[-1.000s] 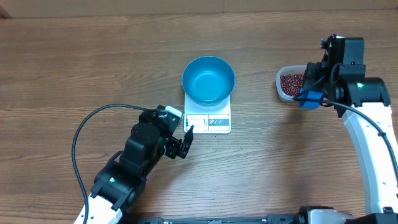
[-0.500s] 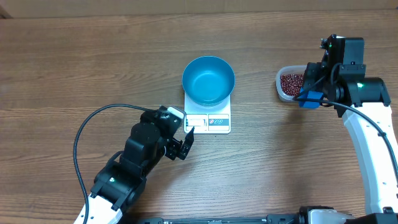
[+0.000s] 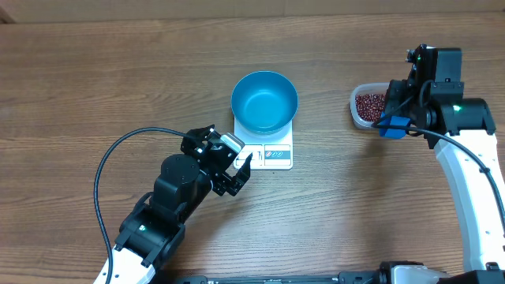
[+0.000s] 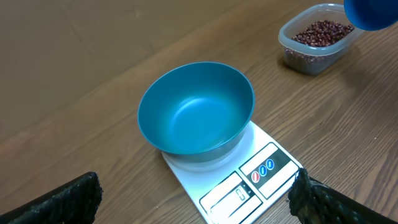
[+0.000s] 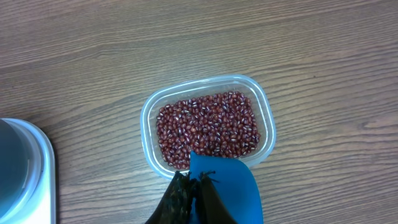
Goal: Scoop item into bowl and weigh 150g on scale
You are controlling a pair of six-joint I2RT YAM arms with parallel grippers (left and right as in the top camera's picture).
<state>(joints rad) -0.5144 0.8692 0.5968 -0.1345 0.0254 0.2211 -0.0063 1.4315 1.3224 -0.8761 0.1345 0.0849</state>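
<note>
1. Beans (image 5: 208,127) fill the floor of a clear tub (image 5: 268,124), which stands on the table (image 3: 118,79) well apart from the scale (image 3: 272,155), on the right arm's side of it.
2. Your right wrist view looks straight down into that tub. It shows the beans as a loose red-brown layer, with the blue scoop (image 5: 225,186) over the tub rim nearest the camera. From overhead you get only a small red patch there.
3. Your right gripper (image 5: 189,198) is pinched tight on the scoop, its dark fingers pressed together at the scoop's edge. You cannot tell from either view whether the scoop touches the beans.
4. The overhead view places the bowl (image 3: 264,101) on the rear part of the scale, with the display and buttons left uncovered at the front.
5. Your left wrist view adds what the overhead flattens: the bowl (image 4: 196,109) is deep, its inside shows plain blue to the bottom, and three small round buttons sit beside the display window on the scale's front strip.
6. Your left gripper (image 3: 235,159) is spread wide at the scale's front left corner. Overhead cannot show whether it touches the scale.
7. In the left wrist view its fingers (image 4: 65,199) appear only as dark shapes at the two bottom corners, and the front of the scale lies between them.
8. That view also catches the tub beyond the scale, with the scoop at the frame's upper corner.
</note>
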